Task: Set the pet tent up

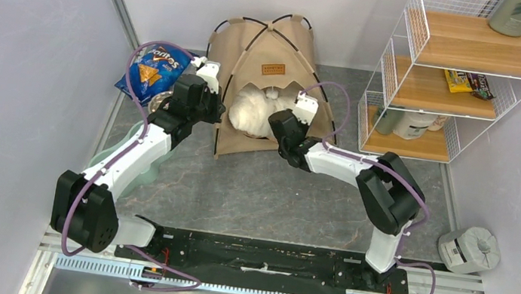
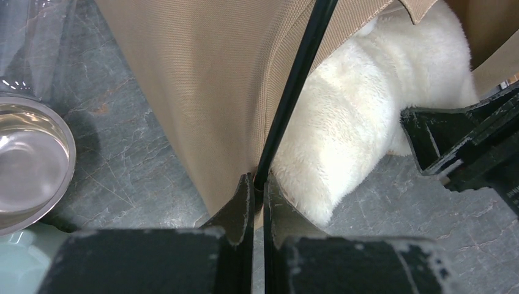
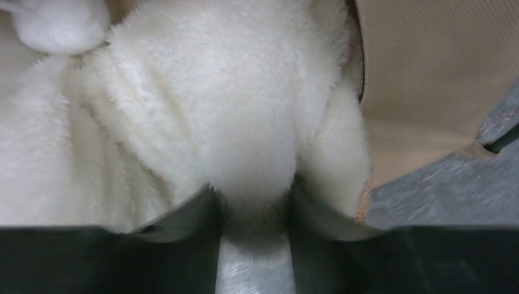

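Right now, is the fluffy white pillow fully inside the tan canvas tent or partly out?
Partly out: the fluffy white pillow bulges from the tan canvas tent onto the grey floor, pinched by the right gripper.

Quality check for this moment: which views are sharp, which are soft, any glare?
Top external: evenly lit and sharp, pet tent clear, shadows only soft. Left wrist: crisp fabric weave and black pole, bright glare on the metal bowl. Right wrist: soft focus, white pillow fills the frame, right claw dark.
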Robot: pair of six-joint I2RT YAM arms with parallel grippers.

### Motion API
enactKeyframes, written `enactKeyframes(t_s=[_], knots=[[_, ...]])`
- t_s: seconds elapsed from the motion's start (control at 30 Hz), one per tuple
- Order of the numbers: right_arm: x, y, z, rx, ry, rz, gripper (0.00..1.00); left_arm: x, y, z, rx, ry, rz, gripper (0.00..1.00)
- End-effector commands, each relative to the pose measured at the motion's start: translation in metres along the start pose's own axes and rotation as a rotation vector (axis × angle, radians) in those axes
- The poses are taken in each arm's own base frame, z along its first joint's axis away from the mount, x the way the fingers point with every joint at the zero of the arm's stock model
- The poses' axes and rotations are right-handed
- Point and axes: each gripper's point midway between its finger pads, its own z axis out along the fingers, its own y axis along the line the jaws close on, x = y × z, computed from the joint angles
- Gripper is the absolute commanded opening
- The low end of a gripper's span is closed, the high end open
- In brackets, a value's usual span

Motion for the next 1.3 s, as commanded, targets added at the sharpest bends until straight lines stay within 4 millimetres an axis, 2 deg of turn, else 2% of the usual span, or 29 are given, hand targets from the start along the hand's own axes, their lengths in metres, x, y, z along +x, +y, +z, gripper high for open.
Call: enactKeyframes(t_s=[0.0, 0.03, 0.1, 0.2, 0.33, 0.43, 0.6, 0.7, 0.8, 0.87, 0.97, 1.07, 1.17, 1.27], knots=[[-0.039, 0.007, 0.013, 0.041, -0.174, 0.04, 0.24, 0.006, 0.005, -0.001, -0.036, 0.042, -0.038, 0.02], [-0.049, 0.007, 0.013, 0.057, -0.216, 0.028, 0.12, 0.006, 0.005, -0.002, -0.037, 0.041, -0.035, 0.02], [-0.07, 0.013, 0.009, 0.038, -0.306, -0.017, 0.0, 0.006, 0.004, -0.002, -0.032, 0.043, -0.034, 0.02], [-0.104, 0.029, -0.001, -0.033, -0.449, -0.073, 0.0, 0.008, 0.005, -0.002, -0.036, 0.047, -0.032, 0.02], [-0.131, 0.046, -0.004, -0.067, -0.571, -0.209, 0.0, 0.011, 0.004, 0.0, -0.031, 0.053, -0.037, 0.02], [-0.127, 0.046, 0.01, -0.012, -0.587, -0.266, 0.0, 0.011, 0.003, 0.001, -0.027, 0.056, -0.039, 0.02], [-0.09, 0.038, 0.041, 0.031, -0.509, -0.309, 0.0, 0.011, 0.002, 0.0, -0.023, 0.053, -0.042, 0.02], [-0.069, 0.036, 0.051, 0.031, -0.437, -0.333, 0.0, 0.009, 0.002, -0.001, -0.02, 0.048, -0.04, 0.02], [-0.058, 0.029, 0.049, 0.035, -0.374, -0.315, 0.12, 0.008, 0.001, -0.001, -0.014, 0.046, -0.044, 0.02], [-0.057, 0.024, 0.041, 0.026, -0.357, -0.268, 0.27, 0.007, 0.0, -0.002, -0.011, 0.042, -0.046, 0.02], [-0.069, 0.016, 0.017, 0.016, -0.344, -0.198, 0.5, 0.006, -0.001, -0.003, -0.007, 0.039, -0.048, 0.02], [-0.072, 0.009, -0.007, -0.03, -0.287, -0.163, 0.68, 0.005, -0.002, -0.004, 0.0, 0.036, -0.052, 0.02], [-0.064, 0.0, -0.028, -0.089, -0.21, -0.144, 0.81, 0.004, -0.005, -0.005, 0.013, 0.037, -0.052, 0.02], [-0.05, -0.001, -0.048, -0.186, -0.137, -0.102, 0.85, 0.004, -0.009, -0.006, 0.037, 0.037, -0.058, 0.02]])
